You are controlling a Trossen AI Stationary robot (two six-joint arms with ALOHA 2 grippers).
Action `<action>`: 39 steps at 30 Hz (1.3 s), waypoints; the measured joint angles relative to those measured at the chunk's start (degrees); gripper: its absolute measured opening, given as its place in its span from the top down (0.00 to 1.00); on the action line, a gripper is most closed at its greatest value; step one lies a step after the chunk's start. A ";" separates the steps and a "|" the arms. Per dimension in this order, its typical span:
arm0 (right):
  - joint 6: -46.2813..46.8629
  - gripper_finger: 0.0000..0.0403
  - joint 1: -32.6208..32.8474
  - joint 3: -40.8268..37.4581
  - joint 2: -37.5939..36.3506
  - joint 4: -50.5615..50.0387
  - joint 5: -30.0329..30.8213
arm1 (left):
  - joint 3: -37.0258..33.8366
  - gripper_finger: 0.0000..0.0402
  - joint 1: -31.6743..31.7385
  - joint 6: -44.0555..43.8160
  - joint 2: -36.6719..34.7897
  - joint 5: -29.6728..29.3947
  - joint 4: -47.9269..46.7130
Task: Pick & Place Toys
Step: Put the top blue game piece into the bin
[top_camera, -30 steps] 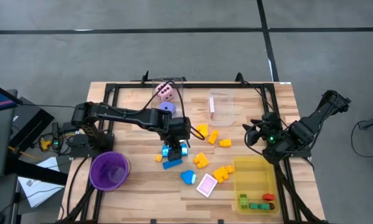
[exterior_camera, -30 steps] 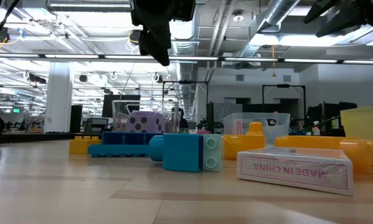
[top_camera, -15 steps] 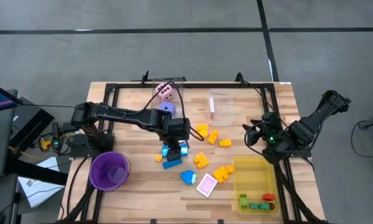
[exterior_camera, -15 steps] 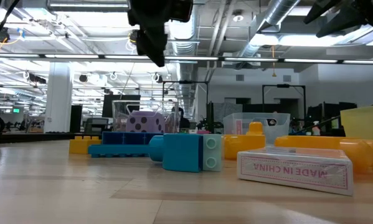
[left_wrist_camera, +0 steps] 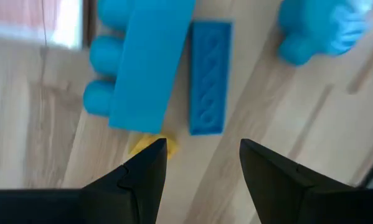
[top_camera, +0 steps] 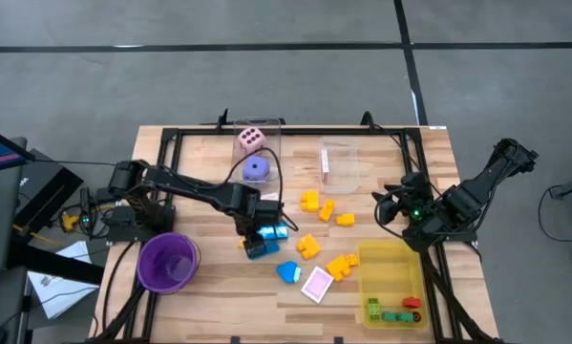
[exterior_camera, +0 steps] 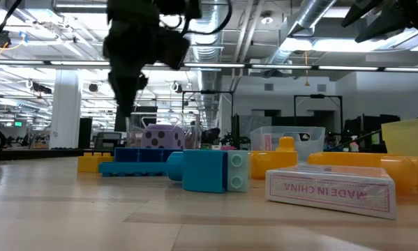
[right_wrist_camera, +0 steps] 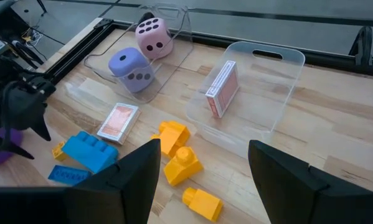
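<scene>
The left gripper (left_wrist_camera: 198, 155) hangs with jaws apart and empty over blue blocks (top_camera: 259, 247) at mid-table, its arm hiding part of them from above. The right gripper (right_wrist_camera: 202, 171), fingers spread, waits beside the yellow tray (top_camera: 392, 258).

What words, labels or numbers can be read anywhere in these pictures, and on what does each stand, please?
"MADE IN CHINA", printed upside down on the side of the pink-white card box lying on the table, in the low view.
The green sign far back in the room is too small to read.
The dice carry only dots; nothing else is legible.
</scene>
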 joint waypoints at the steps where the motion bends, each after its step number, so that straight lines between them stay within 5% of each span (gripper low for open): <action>1: 0.00 0.42 0.00 0.00 -0.02 0.00 0.00 | -0.80 0.51 -0.29 -0.27 0.00 -0.06 0.01; 10: -0.24 0.42 0.00 0.00 0.00 -0.04 0.00 | -7.25 0.51 -4.20 2.93 -1.27 -3.97 2.93; 17: -0.24 0.42 0.00 -0.02 -0.02 -0.03 0.02 | -13.30 0.51 -6.94 3.10 -9.27 -6.48 9.44; 27: 0.04 0.42 0.00 -0.02 0.00 0.29 0.02 | -23.17 0.53 -4.97 -15.79 -23.33 -6.95 28.92; 34: 0.20 0.42 -0.01 -0.02 0.02 1.12 0.00 | -27.02 0.61 -2.93 -21.19 -22.53 -7.63 31.20; 39: 0.20 0.42 -0.02 -0.02 0.00 1.43 -0.39 | -29.54 0.58 -0.72 -27.05 -22.18 -8.44 35.51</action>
